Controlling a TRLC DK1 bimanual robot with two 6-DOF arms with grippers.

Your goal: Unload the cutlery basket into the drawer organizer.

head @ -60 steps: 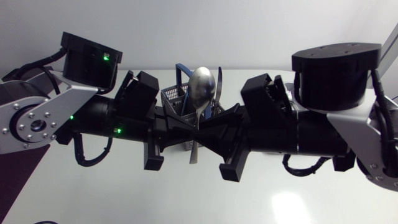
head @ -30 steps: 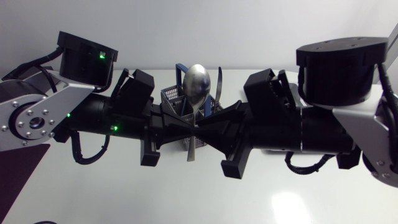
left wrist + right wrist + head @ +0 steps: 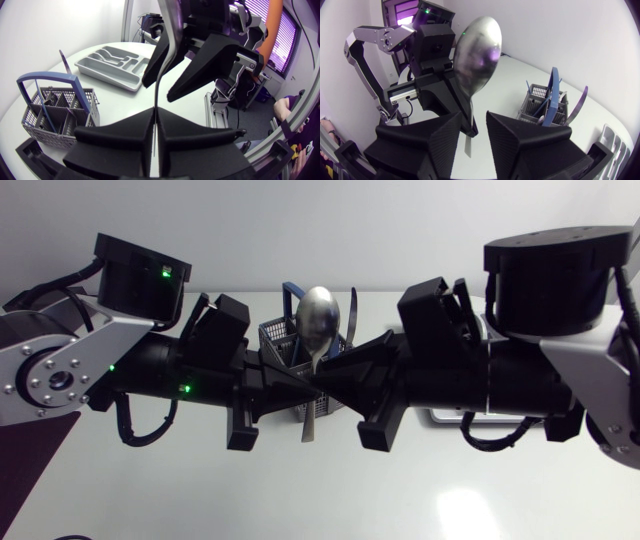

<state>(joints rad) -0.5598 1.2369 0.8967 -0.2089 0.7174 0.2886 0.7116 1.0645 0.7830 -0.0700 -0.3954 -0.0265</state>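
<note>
Two claws meet in mid-air above the bench [image 3: 200, 500], apparently for a handover. The left claw [image 3: 155, 117] is clamped tight on the lower handle of a spoon [image 3: 322, 320]. It holds the spoon upright, bowl up, which leaves bare stem free for a second grip. The right claw [image 3: 473, 117] faces it with fingers spread, straddling that stem without visibly touching it. Beneath them the basket [image 3: 50, 132] stands on the bench with more cutlery in its cells. Farther off, well apart from the basket, lies the grey organizer [image 3: 100, 75]. Passing the spoon across would likely put it on the arm better placed to reach it.
</note>
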